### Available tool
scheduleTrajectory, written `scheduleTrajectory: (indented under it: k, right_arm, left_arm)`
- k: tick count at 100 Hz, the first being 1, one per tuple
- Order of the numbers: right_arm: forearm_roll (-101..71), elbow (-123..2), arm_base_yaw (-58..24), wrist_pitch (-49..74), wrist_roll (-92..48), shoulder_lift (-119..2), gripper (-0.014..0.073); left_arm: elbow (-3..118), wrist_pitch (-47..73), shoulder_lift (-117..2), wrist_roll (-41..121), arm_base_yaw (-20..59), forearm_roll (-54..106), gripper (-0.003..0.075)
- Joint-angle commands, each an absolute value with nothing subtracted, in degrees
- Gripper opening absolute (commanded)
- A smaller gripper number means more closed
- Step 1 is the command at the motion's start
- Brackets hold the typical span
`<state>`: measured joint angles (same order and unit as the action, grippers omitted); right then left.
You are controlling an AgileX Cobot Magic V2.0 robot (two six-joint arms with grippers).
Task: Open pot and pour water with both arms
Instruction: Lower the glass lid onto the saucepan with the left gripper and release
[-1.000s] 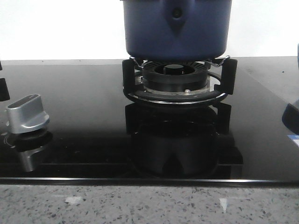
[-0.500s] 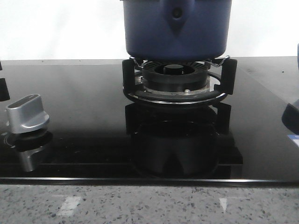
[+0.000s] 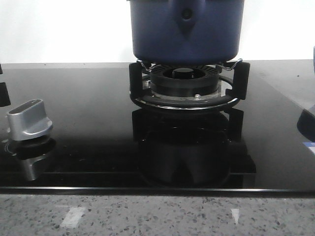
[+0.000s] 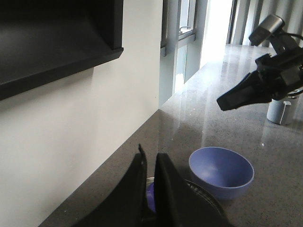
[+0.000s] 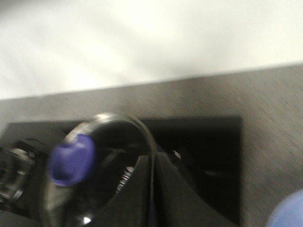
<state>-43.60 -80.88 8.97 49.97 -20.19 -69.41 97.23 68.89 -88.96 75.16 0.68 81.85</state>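
Note:
The dark-blue pot (image 3: 186, 29) stands on the black burner support (image 3: 187, 83) in the front view, its triangular handle mount facing the camera and its top cut off by the frame. No gripper shows there. In the left wrist view my left gripper (image 4: 150, 156) is nearly shut on a blue part (image 4: 150, 197) at the pot's rim (image 4: 201, 189), apparently the pot's handle. In the blurred right wrist view my right gripper (image 5: 152, 161) is shut on the rim of a glass lid (image 5: 116, 123) with a blue knob (image 5: 71, 158).
A blue bowl (image 4: 221, 170) sits on the grey counter beside the pot. A grey cup (image 4: 281, 111) stands further off. My right arm (image 4: 265, 80) hangs above the counter. A silver stove knob (image 3: 29, 120) sits front left on the black glass hob (image 3: 88, 108).
The pot has not visibly moved. The dark shape at the hob's right edge has stayed in about the same place.

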Motion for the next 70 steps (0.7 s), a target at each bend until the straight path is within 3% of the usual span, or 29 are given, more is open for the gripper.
scheduleTrajectory:
  k: [1, 13, 25, 49, 70]
  right_arm:
    - [-50.87, -82.45, 7.5, 43.84, -24.88, -66.92, -0.0067]
    - [-51.79, -82.31, 4.86, 41.58, -27.88, -64.73, -0.0067]
    - [-51.79, -80.01, 2.07, 36.12, -31.35, -60.88, -0.0067]
    - [-51.79, -63.58, 0.79, 19.91, -36.67, -48.37, -0.0067]
    - [-51.79, -46.62, 0.79, 17.95, -43.1, -39.18, -0.0067]
  left_arm:
    - [99.2, 69.11, -83.76, 72.61, -0.19, 83.7, -0.002]
    - [98.45, 63.69, -79.07, 68.95, -0.61, 78.74, -0.002]
    - [93.35, 50.2, -71.48, 65.99, -0.61, 74.05, -0.002]
    - [69.45, 23.58, -52.39, 65.83, -0.61, 71.64, -0.002]
    - [47.61, 12.55, -38.66, 67.93, -0.61, 68.78, -0.002]
